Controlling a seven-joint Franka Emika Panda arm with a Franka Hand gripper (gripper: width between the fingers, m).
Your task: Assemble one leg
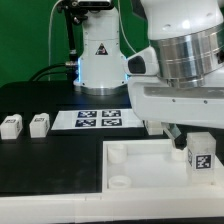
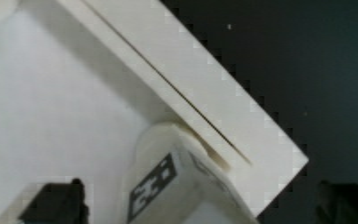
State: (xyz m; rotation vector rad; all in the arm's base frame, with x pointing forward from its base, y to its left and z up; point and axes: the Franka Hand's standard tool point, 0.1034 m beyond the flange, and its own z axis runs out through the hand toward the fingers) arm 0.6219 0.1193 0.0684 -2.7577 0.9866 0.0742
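1. Leg (image 1: 199,157) stands upright with its tag facing you, at the white panel's (image 1: 140,165) corner on the exterior view's right, directly beneath the end effector (image 1: 190,136).
2. In the wrist view the leg (image 2: 172,180) sits close between the dark fingertips (image 2: 55,199), against the panel's raised edge (image 2: 194,85).
3. The end effector is open and merely straddles the leg; it does not pinch it.
4. Judging by this, you are seating the leg into a corner socket. The next move likely calls for keeping it vertical over the hole, then pressing or twisting it home.
5. Two spare legs (image 1: 25,124) wait on the counter (image 1: 50,170), well apart toward the exterior view's left, with the marker board (image 1: 98,118) just beyond.
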